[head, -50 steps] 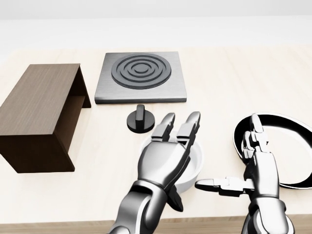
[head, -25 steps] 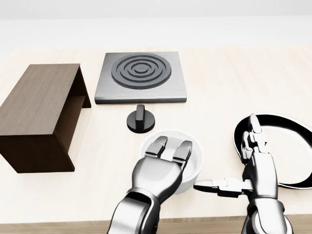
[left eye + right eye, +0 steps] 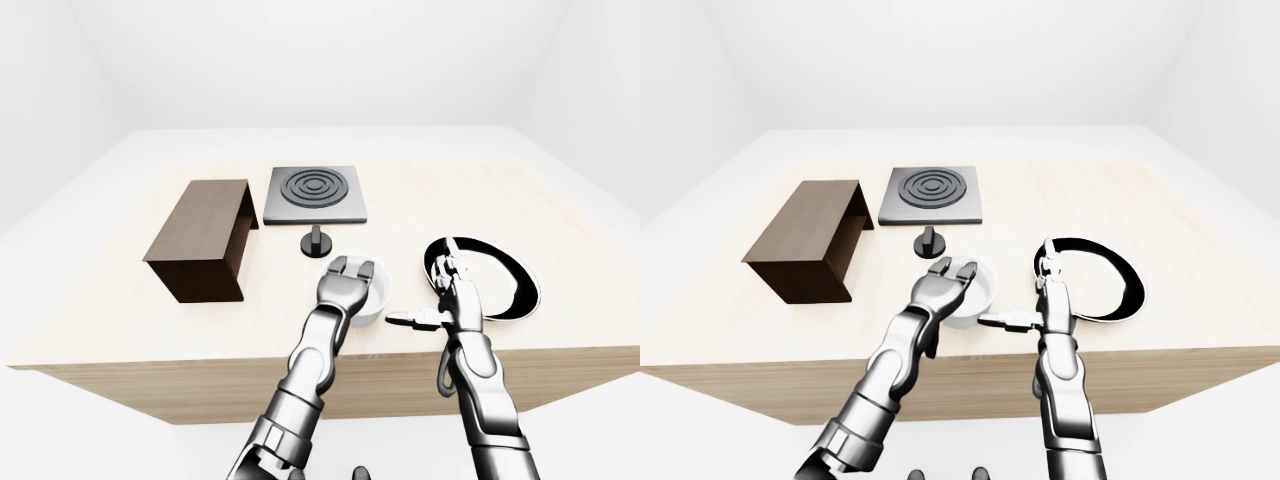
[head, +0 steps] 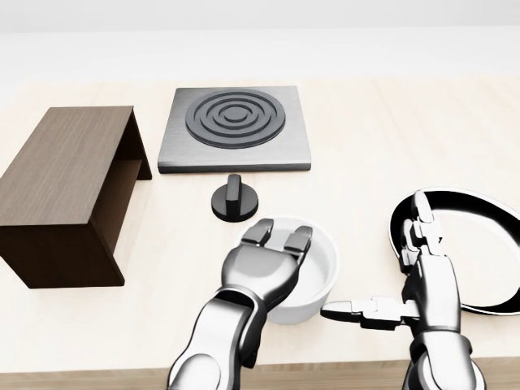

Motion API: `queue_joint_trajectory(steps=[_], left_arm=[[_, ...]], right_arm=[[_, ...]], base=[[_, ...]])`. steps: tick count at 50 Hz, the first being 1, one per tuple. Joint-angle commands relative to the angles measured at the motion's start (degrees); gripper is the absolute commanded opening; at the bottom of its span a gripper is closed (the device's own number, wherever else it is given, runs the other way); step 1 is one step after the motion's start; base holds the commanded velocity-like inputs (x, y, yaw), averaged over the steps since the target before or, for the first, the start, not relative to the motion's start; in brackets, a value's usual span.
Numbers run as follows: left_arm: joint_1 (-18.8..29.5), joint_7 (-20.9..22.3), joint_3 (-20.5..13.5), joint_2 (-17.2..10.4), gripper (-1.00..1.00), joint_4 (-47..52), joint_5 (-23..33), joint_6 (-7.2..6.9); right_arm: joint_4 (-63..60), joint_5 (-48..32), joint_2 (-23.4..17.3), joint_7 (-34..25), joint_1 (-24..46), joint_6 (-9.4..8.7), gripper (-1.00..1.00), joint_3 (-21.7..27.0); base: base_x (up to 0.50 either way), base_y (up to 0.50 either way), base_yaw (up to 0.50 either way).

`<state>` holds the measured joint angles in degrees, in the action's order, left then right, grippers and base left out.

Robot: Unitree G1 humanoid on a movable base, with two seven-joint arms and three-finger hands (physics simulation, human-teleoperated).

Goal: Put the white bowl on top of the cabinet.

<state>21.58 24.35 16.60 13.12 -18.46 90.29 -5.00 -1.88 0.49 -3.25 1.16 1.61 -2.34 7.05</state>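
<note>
Left hand [image 4: 262, 275] hooks curled fingers [image 4: 297, 239] over the bowl [image 4: 313, 276] rim near the tabletop [image 4: 357, 146] edge, apparently pinching; a shallow grip could tip it. Right hand [image 4: 426, 280] is spread, empty.

text: none legible | labels: none | numbers: none | signs: none

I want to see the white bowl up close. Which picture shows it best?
The head view: there the white bowl is biggest and you see inside it, with the left hand over its near rim. In the left-eye and right-eye views it is a small white shape, partly hidden behind that hand.
</note>
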Motion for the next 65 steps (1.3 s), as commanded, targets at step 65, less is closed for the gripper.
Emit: queue_joint_trajectory(steps=[65], left_arm=[[10.8, -9.36, -2.76, -0.53, 1.0, -18.89, -10.47, 0.0]], right_arm=[[-0.75, -0.21, 0.19, -0.07, -0.4, -0.21, 1.0, -0.27]], base=[[0.0, 0.0, 0.0]])
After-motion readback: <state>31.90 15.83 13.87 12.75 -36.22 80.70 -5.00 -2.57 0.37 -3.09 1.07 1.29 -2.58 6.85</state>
